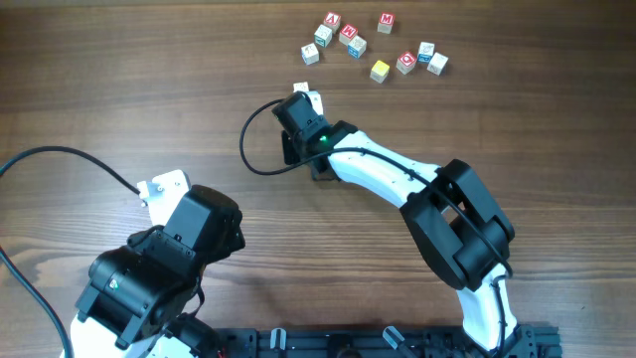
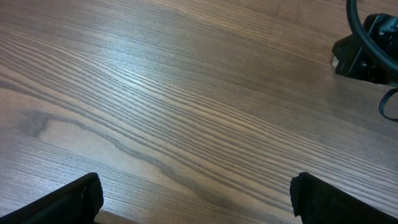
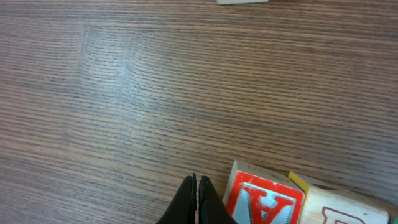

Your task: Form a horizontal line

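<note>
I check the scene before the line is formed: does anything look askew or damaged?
Nothing looks damaged or spilled. The blocks lie in a loose cluster near the far edge of the table, turned at differing angles, not in a row.

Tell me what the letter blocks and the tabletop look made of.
Letter blocks: likely wood, with pale bare edges around matte red-printed faces. Tabletop: brown streaked grain with a soft sheen, so wood or wood-look laminate; the pictures leave that open.
</note>
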Tool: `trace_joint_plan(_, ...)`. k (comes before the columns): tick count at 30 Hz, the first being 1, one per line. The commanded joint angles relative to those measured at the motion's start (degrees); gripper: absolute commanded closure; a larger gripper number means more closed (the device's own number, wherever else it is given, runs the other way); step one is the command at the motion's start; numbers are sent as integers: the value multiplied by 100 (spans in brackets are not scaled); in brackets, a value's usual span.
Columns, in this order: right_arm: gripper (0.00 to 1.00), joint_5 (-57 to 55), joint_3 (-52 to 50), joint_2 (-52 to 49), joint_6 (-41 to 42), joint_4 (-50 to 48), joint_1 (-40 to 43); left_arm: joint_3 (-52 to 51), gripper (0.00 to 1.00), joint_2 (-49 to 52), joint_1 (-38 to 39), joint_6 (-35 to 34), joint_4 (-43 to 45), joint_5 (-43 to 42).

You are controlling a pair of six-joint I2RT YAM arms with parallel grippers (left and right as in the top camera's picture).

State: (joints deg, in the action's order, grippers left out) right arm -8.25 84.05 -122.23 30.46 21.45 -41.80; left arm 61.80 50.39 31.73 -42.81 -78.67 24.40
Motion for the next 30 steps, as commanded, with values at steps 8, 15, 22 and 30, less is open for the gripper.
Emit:
trace_joint_plan(8,95,-210,101,-109,214,66,2,-11,0,-4,-11,-118,-2,96)
trace_joint_plan(15,95,-251,101,-109,282,92,2,-11,0,-4,-11,-118,-4,96)
trace_joint_plan(22,95,-389,103,-109,468,133,2,-11,0,-4,-11,-118,-4,96)
trace_joint_plan(30,95,-599,103,-109,723,140,2,-11,0,-4,-11,-118,-4,96)
